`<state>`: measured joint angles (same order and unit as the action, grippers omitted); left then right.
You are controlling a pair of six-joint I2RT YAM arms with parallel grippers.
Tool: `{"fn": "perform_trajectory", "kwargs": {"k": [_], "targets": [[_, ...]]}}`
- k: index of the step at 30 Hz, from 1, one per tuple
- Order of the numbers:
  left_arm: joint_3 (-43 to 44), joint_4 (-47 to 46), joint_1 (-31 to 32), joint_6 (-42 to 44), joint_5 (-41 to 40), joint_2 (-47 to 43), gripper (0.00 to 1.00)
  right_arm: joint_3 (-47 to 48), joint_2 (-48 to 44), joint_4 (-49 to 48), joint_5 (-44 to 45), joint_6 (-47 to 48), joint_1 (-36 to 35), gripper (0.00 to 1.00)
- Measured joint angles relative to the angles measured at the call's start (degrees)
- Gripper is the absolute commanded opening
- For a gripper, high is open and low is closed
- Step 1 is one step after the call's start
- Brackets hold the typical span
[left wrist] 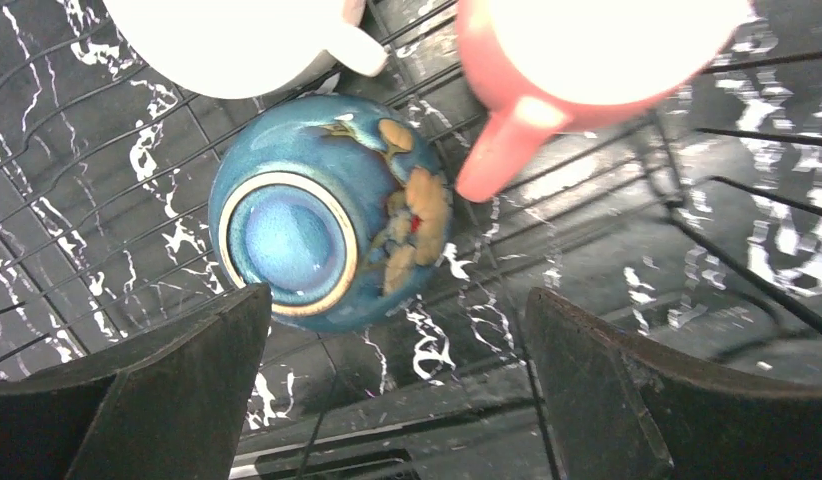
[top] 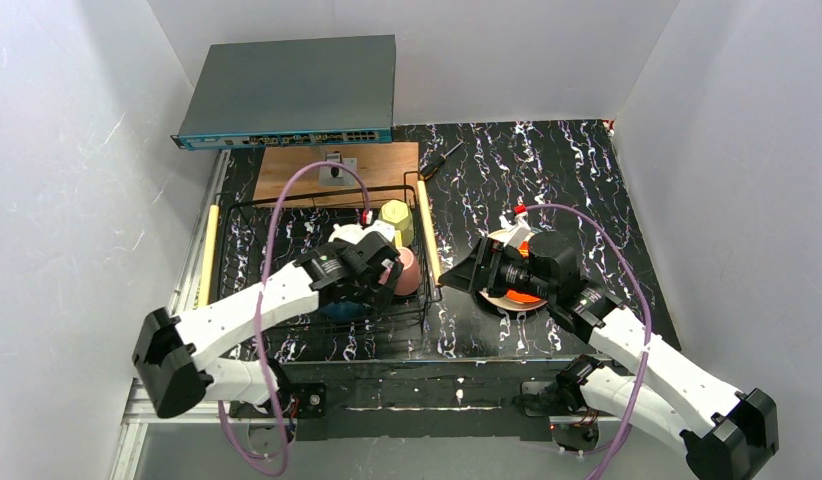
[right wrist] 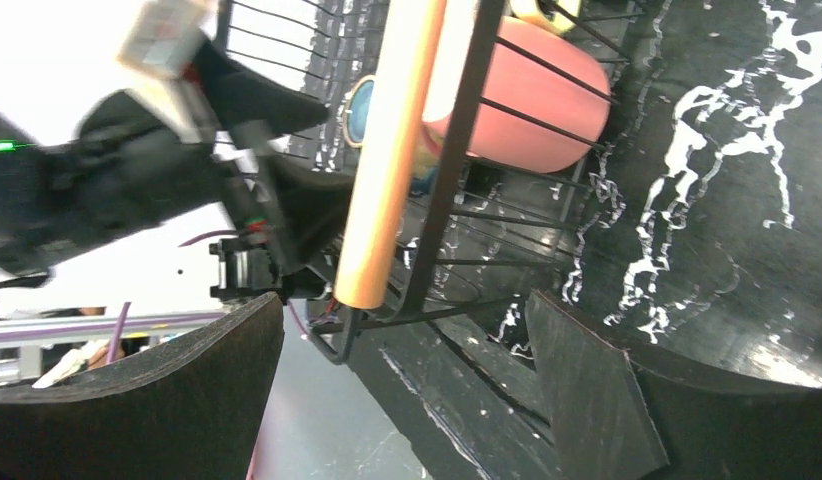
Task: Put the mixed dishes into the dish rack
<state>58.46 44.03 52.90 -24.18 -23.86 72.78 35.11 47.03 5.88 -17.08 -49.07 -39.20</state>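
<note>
The dish rack (top: 249, 215) holds an upside-down blue-teal bowl (left wrist: 317, 215), a white cup (left wrist: 227, 40), a pink mug (left wrist: 587, 60) and a yellow-green mug (top: 395, 222). My left gripper (top: 385, 275) hangs open and empty inside the rack, just above the bowl and beside the pink mug (top: 409, 270). My right gripper (top: 467, 275) is open and empty at the rack's right handle, left of the stack of plates. The orange plate (top: 527, 296) shows under that arm. The right wrist view shows the rack's wooden handle (right wrist: 392, 150) and the pink mug (right wrist: 527, 100). The white plate is partly hidden.
A grey network switch (top: 287, 90) sits at the back on a raised ledge. A flat brown wooden board (top: 337, 165) lies behind the rack, and a small black tool (top: 442, 158) lies beside it. White walls close in both sides.
</note>
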Motion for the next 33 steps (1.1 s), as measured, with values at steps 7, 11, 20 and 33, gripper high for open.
{"fn": "perform_trajectory", "kwargs": {"k": [7,11,20,33], "targets": [[4.1,0.56,0.15,-0.67,4.1,-10.78,0.98,1.18,-1.14,9.04,7.93,3.87,0.0,0.98],[5.25,0.34,0.15,-1.13,5.38,-15.48,0.98,2.95,-2.34,14.43,14.92,5.32,0.02,0.97],[5.49,-2.21,0.15,-3.98,8.37,-23.71,0.98,5.49,-2.65,28.17,33.4,5.48,0.78,0.65],[6.04,-2.63,0.15,-6.15,10.92,-26.85,0.98,4.0,0.32,32.12,33.28,10.1,25.66,0.45]]}}
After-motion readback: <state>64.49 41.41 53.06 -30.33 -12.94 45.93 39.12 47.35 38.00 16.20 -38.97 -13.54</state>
